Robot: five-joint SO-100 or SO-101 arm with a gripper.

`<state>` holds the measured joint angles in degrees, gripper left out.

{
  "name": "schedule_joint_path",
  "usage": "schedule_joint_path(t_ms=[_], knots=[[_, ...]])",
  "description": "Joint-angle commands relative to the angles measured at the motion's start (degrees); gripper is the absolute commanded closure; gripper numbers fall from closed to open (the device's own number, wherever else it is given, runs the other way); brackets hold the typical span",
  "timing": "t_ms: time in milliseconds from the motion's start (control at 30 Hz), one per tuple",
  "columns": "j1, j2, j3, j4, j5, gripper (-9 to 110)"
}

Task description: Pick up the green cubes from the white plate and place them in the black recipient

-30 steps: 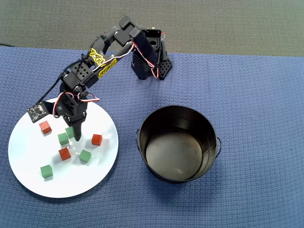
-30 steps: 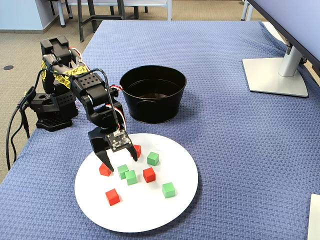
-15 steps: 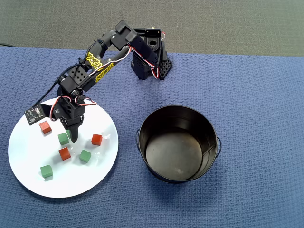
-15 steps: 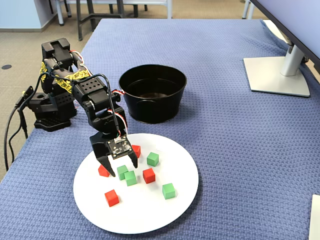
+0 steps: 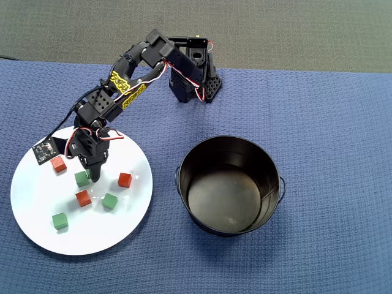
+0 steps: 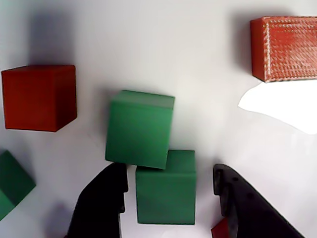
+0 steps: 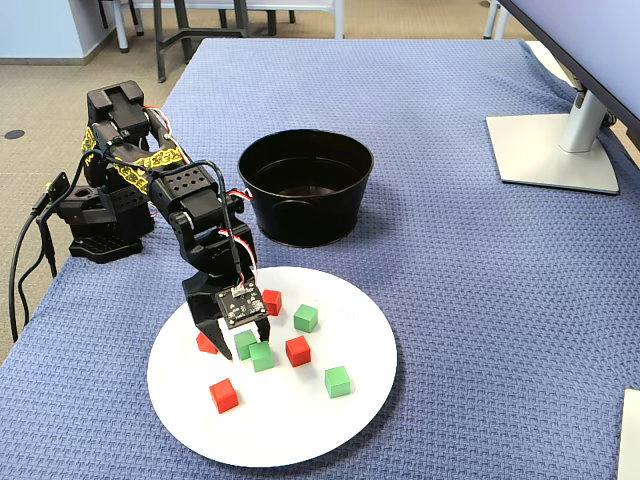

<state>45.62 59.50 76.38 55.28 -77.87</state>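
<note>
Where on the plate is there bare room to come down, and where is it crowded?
On the white plate, the near rim below the lone green cube and the right edge past the red cube are bare. It is crowded under the pincer, where two green cubes touch.

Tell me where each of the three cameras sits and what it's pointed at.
Overhead view: above the table, looking straight down on the whole arm, white plate and black bucket.
Wrist view: on the arm, close over two touching green cubes, gripper fingers at the bottom edge.
Fixed view: raised, across the plate from the arm, angled down.
All share the plate's cubes.
</note>
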Motion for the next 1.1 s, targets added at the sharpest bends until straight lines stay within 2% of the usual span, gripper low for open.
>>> schedule_joint_path(t_ms=[0, 167, 433, 567, 867, 1067], knots=[[-0.8, 1.0, -1.0, -1.4, 1.4, 92], [-1.0, 1.1, -0.7, -1.8, 2.3, 101], [-1.9, 3.8, 0.3, -2.1, 6.5, 101], [-2.6, 10.5, 1.0, -1.0, 13.1, 102], [-5.4, 29.1, -5.5, 20.0, 26.5, 102], [-13.4, 40.9, -6.0, 28.3, 38.0, 102]])
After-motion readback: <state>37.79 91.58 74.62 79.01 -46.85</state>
